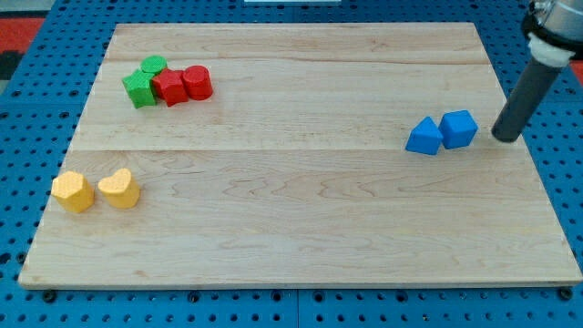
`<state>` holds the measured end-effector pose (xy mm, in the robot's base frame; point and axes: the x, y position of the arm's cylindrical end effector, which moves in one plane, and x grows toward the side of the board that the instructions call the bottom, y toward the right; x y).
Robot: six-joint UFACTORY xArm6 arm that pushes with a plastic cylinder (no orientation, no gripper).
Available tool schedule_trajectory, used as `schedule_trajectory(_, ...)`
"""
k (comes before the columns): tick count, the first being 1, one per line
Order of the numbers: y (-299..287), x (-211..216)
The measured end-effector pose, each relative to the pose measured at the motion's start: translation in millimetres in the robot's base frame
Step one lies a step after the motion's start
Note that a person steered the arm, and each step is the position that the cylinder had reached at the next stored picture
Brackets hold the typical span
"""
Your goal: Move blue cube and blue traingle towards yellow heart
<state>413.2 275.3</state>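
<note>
The blue cube (458, 128) and the blue triangle (424, 136) sit side by side, touching, at the view's right on the wooden board (301, 228). The triangle is left of the cube. My tip (504, 138) rests on the board just right of the cube, with a small gap between them. The yellow heart (119, 189) lies far off at the view's lower left, with a yellow hexagon-like block (72, 192) just left of it.
A cluster at the view's upper left holds a green star-shaped block (140, 88), a green round block (153, 65), a red block (169, 87) and a red cylinder (197, 82). Blue pegboard surrounds the board.
</note>
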Motion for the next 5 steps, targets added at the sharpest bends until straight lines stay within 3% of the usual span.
schedule_trajectory(2, -82, 13)
schedule_trajectory(5, -115, 16)
